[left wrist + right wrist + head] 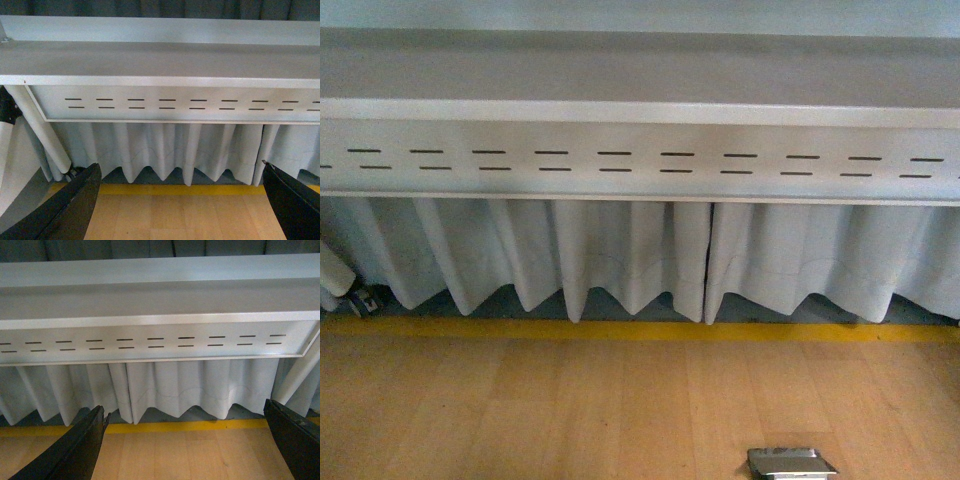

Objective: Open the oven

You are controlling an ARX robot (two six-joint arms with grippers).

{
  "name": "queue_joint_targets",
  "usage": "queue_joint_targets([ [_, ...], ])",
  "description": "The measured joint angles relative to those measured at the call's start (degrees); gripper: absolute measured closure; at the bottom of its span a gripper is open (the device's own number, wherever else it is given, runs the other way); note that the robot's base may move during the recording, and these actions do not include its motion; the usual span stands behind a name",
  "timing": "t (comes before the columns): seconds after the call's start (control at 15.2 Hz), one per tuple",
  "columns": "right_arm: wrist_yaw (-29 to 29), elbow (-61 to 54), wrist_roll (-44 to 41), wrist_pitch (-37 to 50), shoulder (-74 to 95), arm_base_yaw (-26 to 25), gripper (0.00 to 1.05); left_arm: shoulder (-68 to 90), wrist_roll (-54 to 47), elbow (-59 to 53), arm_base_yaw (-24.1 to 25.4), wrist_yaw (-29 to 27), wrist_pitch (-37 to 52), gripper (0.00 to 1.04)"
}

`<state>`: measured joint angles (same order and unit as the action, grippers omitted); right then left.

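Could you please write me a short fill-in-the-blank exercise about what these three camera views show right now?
1. The stripe between the wooden surface and the pleated curtain is ___ in colour.
2. The grey rail above the curtain has ___ rows of short slots.
3. The left gripper and the right gripper both stand ___.
4. The oven appears in ___ of the three views.
Missing words: yellow; two; open; none.

Metal object on wooden surface
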<state>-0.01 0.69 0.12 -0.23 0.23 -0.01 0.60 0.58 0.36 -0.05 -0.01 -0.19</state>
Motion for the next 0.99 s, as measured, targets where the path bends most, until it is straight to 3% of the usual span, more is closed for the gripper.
queue_joint_targets([
  [0.99, 0.0, 0.0, 0.0, 0.0, 0.0, 0.0, 0.06, 0.0, 0.0, 0.0, 0.0, 0.0, 0.0, 0.07],
])
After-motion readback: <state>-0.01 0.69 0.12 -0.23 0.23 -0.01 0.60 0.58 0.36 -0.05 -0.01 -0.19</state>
